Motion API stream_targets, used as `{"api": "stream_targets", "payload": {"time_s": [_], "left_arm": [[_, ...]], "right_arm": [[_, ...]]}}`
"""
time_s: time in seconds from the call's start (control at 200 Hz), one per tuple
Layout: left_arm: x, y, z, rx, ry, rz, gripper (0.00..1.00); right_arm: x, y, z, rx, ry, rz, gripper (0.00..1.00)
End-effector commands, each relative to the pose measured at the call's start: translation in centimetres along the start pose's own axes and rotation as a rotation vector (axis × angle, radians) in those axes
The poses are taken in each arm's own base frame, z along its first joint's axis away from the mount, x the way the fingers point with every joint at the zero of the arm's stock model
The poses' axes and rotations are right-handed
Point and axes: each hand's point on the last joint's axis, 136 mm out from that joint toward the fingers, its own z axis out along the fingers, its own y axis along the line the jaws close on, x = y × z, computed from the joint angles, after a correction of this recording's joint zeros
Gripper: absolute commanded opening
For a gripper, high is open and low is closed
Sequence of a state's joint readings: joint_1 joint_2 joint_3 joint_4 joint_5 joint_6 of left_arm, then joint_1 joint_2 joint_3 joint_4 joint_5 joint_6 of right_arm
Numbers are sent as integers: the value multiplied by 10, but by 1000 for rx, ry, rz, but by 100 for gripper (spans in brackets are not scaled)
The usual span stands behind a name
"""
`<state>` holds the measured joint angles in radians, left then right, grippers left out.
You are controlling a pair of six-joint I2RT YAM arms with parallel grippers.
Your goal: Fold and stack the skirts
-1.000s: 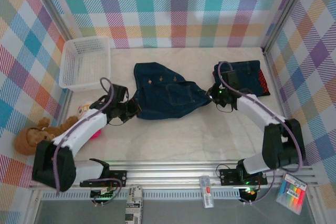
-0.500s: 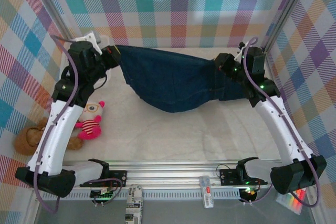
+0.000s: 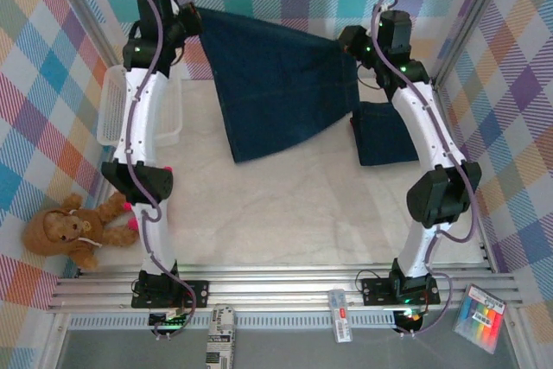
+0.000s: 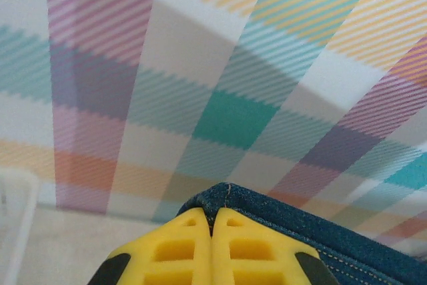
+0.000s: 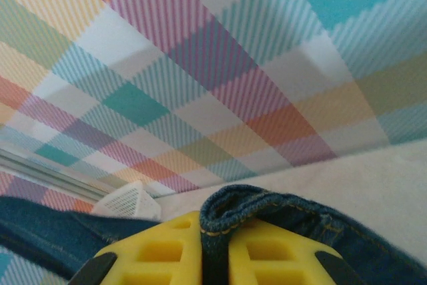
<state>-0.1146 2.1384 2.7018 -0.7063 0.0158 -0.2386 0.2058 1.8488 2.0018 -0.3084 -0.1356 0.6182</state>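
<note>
Arms are lifting higher, stretching the denim skirt (image 3: 276, 84) along 9-to-3 o'clock, hem pointing 6; left gripper (image 3: 188, 16) and right gripper (image 3: 349, 41) are pinching its corners.

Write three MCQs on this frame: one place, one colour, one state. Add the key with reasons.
1. Where does the brown plush toy lie?
A. middle of the table
B. near left side
C. far right corner

2. What colour is the raised skirt?
A. red with white dots
B. plain black
C. dark blue denim

3. How do the left end effector and the right end effector stand?
A. both shut on the raised skirt's edge
B. both open
C. left shut, right open and empty

Key:
1 B: the top view shows it by the left wall, near the front rail.
2 C: blue cloth with seam stitching in the wrist views.
3 A: each wrist view shows it pinching the denim edge.
</note>
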Motion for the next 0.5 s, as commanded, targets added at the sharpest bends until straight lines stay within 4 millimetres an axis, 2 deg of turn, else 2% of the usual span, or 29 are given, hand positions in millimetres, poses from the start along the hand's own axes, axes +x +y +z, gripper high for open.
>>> {"api": "stream_targets", "payload": {"time_s": [0.0, 0.075, 0.17, 0.2, 0.235, 0.26, 0.265, 0.27, 0.28, 0.285, 0.315, 0.355, 0.385, 0.42, 0.445, 0.47, 0.5], "left_arm": [[-46, -19, -66, 63, -75, 126, 0], [-31, -20, -77, 77, -4, 152, 0], [10, -19, -86, 115, 106, 145, 0], [35, -12, -85, 104, 153, 134, 0], [56, -7, -93, 99, 177, 123, 0], [78, 1, -100, 90, 210, 111, 0], [91, 6, -98, 80, 239, 106, 0], [88, 5, -100, 83, 228, 103, 0], [96, 8, -103, 78, 239, 95, 0], [110, 13, -103, 68, 268, 89, 0], [132, 20, -114, 60, 302, 61, 0], [178, 33, -127, 45, 393, 19, 0], [210, 41, -138, 36, 449, -20, 0], [245, 50, -152, 26, 509, -65, 1], [265, 55, -162, 15, 543, -96, 17], [289, 64, -172, -15, 589, -126, 46], [309, 74, -184, -56, 632, -153, 80]], "right_arm": [[-30, 33, -32, -93, -65, -70, 15], [-9, 25, -36, -102, -31, -74, 16], [37, 1, -40, -107, 41, -53, 16], [56, -10, -42, -101, 76, -45, 17], [82, -25, -44, -84, 127, -24, 17], [102, -35, -45, -78, 166, -9, 17], [106, -37, -46, -76, 174, -6, 17], [109, -40, -46, -73, 181, -3, 17], [118, -45, -47, -66, 200, 6, 17], [123, -47, -47, -64, 209, 11, 17], [149, -62, -51, -44, 261, 44, 18], [186, -79, -59, -20, 330, 91, 19], [213, -92, -67, 4, 377, 125, 24], [245, -103, -78, 21, 438, 157, 34], [265, -109, -86, 30, 480, 171, 42], [283, -114, -94, 38, 522, 183, 51], [299, -119, -103, 47, 562, 190, 76]]}}
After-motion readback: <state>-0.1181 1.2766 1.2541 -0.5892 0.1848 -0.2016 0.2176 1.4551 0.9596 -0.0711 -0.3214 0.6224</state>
